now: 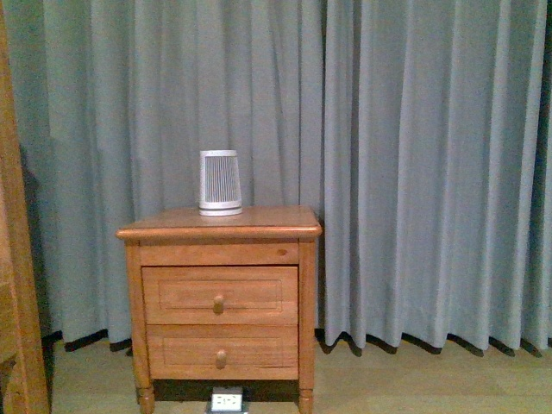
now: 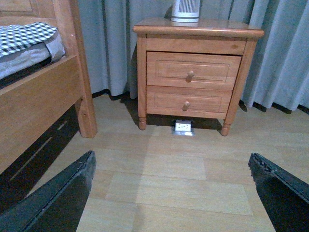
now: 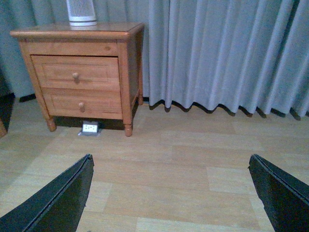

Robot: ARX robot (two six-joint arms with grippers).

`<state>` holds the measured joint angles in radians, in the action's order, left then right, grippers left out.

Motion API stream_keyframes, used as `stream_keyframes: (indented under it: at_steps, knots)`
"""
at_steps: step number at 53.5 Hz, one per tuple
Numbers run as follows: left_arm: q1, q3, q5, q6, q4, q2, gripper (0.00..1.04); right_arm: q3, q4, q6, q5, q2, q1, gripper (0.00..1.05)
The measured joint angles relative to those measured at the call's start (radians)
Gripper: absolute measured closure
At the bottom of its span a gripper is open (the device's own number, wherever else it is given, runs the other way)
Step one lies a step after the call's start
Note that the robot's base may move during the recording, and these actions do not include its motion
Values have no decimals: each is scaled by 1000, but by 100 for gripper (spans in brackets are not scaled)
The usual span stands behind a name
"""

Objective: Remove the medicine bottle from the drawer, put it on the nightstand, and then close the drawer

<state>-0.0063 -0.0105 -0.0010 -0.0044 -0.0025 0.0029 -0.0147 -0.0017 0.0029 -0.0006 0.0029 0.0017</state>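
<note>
The orange-brown nightstand stands against the grey curtain. Its upper drawer is shut, with one round knob; the medicine bottle is hidden from every view. The same nightstand and drawer show in the left wrist view, and again, nightstand and drawer, in the right wrist view. My left gripper hangs open over bare floor, well short of the cabinet. My right gripper is open too, over the floor, with nothing between its fingers. Neither arm appears in the front view.
A white-grey ribbed tapered device stands on the nightstand top. The lower drawer is shut. A floor socket box lies under the cabinet. A wooden bed frame with checked bedding stands beside the cabinet. Grey curtain hangs behind.
</note>
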Motion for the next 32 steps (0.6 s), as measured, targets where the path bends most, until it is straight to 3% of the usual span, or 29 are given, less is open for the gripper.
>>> stream_keyframes:
  at_steps: [32]
  knots:
    - [0,0,0,0,0,0,7,0,0,0,0,0,0,7]
